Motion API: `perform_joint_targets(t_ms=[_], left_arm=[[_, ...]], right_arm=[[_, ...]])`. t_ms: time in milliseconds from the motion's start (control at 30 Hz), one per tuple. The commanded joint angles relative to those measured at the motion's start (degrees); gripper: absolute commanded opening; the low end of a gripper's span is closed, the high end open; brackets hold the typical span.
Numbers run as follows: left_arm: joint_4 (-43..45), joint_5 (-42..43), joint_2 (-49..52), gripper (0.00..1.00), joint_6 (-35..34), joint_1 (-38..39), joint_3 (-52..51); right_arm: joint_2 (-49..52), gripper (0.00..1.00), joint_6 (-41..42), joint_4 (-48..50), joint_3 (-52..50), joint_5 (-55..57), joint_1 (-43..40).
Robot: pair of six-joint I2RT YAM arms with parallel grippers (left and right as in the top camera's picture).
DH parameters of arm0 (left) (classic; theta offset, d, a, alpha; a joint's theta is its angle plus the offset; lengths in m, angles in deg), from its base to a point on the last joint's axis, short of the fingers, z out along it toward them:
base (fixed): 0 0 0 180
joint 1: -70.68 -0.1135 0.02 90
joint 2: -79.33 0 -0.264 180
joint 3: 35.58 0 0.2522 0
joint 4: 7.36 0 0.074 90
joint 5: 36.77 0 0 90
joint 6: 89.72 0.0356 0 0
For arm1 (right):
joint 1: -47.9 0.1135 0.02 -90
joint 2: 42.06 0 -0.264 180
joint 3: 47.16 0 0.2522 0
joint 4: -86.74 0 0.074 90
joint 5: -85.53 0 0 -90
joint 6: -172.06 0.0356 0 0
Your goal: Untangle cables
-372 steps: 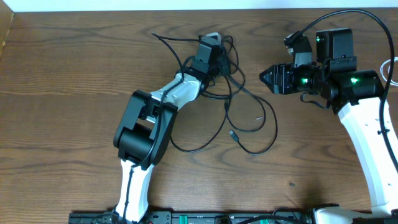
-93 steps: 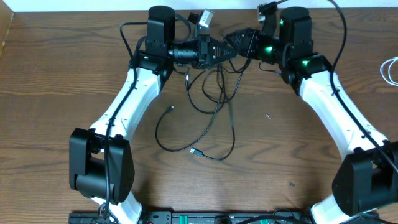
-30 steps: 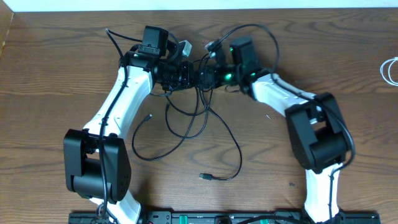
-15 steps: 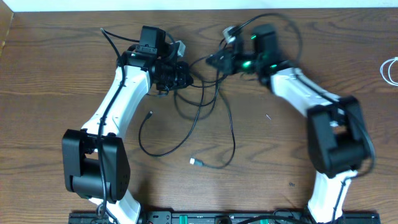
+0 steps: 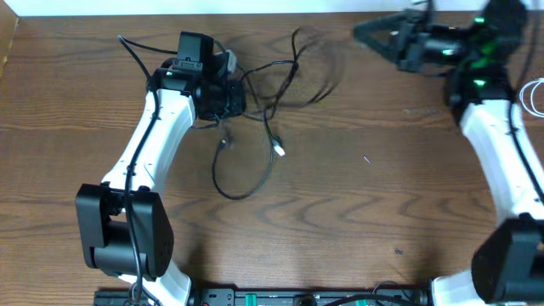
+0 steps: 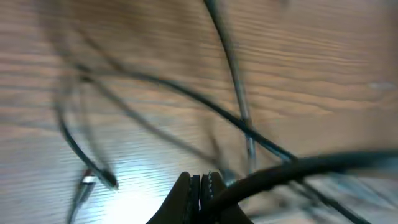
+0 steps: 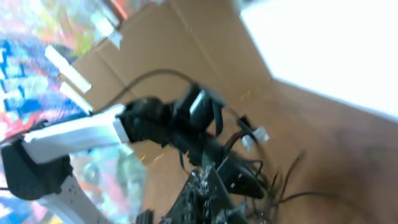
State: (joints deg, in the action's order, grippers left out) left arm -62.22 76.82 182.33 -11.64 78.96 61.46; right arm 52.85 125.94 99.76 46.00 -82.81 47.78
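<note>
Although both wrist views are smeared with blur, the overhead view clearly shows a brown wood-grain table (image 5: 357, 204) with 2 white-and-black robot arms reaching toward its far edge. The left gripper (image 5: 240, 92) sits left of centre near that edge and points right. Its jaws are pressed together on the thin black cables (image 5: 266, 115), which fan out from the jaw tips. 1 strand arcs in a loop toward the far edge. Another ends in a small silver-tipped plug (image 5: 279, 150) lying on the wood. A 3rd, with a small dark plug (image 5: 223, 143), curls into an open loop on the table nearer the arm bases. The whole black bunch spreads right of the left gripper, both above and below it, with a loop reaching close to the right gripper's tips.

The right gripper (image 5: 361, 32) is at the far edge, right of centre, and points left with its jaws closed to a narrow point. Whether any strand is pinched between them cannot be told. A looped white cord (image 5: 534, 95) lies at the table's right edge, beside the right arm.

From the left wrist, the left gripper (image 6: 200, 183) shows at the bottom centre with its jaws together. A thicker dark wire (image 6: 298, 167) crosses just to their right. The thin black cables (image 6: 237, 93) run over the wood grain beyond.

From the right wrist, the right gripper (image 7: 200, 180) is a dark blur at the bottom. The white left arm (image 7: 81, 140) and a brown cardboard wall (image 7: 186, 43) show beyond it.
</note>
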Motion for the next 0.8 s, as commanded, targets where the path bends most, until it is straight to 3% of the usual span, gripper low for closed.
perform_joint_targets(t_ms=[0, 200, 333, 467, 567, 767], left_arm=[[-0.04, -3.82, -0.15, 0.07, 1.05, -0.87, 0.20], [0.20, -8.22, -0.15, 0.07, 1.38, -0.87, 0.20], [0.22, -7.67, -0.15, 0.08, 1.36, -0.85, 0.20], [0.02, -7.15, -0.15, 0.08, 1.38, -0.72, 0.20], [-0.13, -7.08, -0.15, 0.08, 1.33, -0.70, 0.20], [0.33, -2.93, -0.15, 0.08, 1.16, -0.70, 0.22]], right_arm=[[-2.56, 0.01, 8.09, 1.70, 0.44, -1.77, -2.78], [-2.56, 0.01, 13.92, 6.62, 0.44, -1.77, -6.56], [-2.12, 0.01, 7.61, -2.16, 0.42, -1.33, -6.12], [-1.25, 0.21, -7.26, -25.00, 0.42, 8.00, -2.60], [-0.42, 0.37, -15.56, -38.73, 0.42, 22.38, 1.57], [0.94, 0.60, -18.25, -44.41, 0.42, 38.36, 8.94]])
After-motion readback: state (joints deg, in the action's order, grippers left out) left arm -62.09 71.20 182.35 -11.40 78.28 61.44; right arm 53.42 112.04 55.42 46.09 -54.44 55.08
